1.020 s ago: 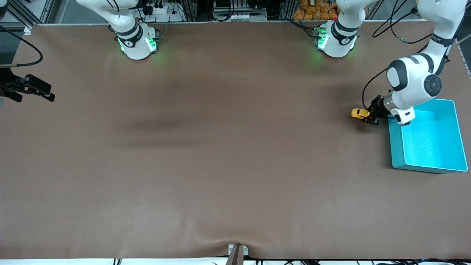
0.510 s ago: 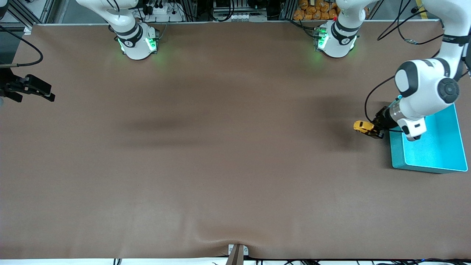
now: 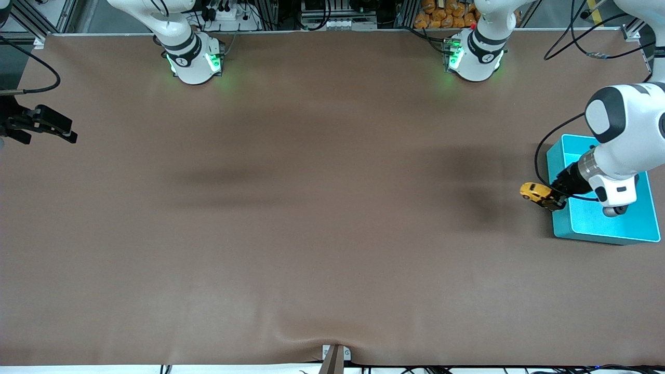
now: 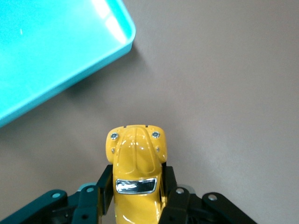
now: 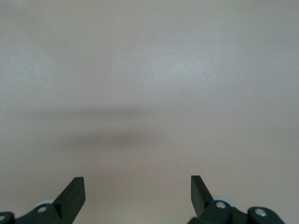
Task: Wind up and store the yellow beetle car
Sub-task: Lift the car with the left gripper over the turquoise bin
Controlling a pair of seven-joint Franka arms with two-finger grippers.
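- Left gripper (image 3: 552, 200) up in the air over bare table (image 3: 311, 234), just beside the turquoise bin (image 3: 602, 234) wall, at the left arm's end of the table.
- Fingers (image 4: 100, 186) clamped tight on both flanks of the yellow beetle car (image 3: 534, 191); pinched at the cabin, rounded nose sticking out past the fingertips.
- In the left wrist view: car (image 4: 136, 175) seen from above, hood and windscreen showing, wheels hidden; left gripper (image 4: 135, 198) centred on the body.
- Car held clear of the mat, over brown table next to the bin, not over the bin's inside.
- Bin corner (image 4: 126, 32) seen near the car's nose in the left wrist view; gap of bare table between them.
- Visible part of the bin interior bare; the rest covered by the left arm's wrist.
- Right gripper (image 3: 49, 127) parked at the right arm's end of the table, waiting.
- Right wrist view: right gripper (image 5: 138, 191) fingers (image 5: 74, 191) spread wide, nothing between them, only brown mat below.
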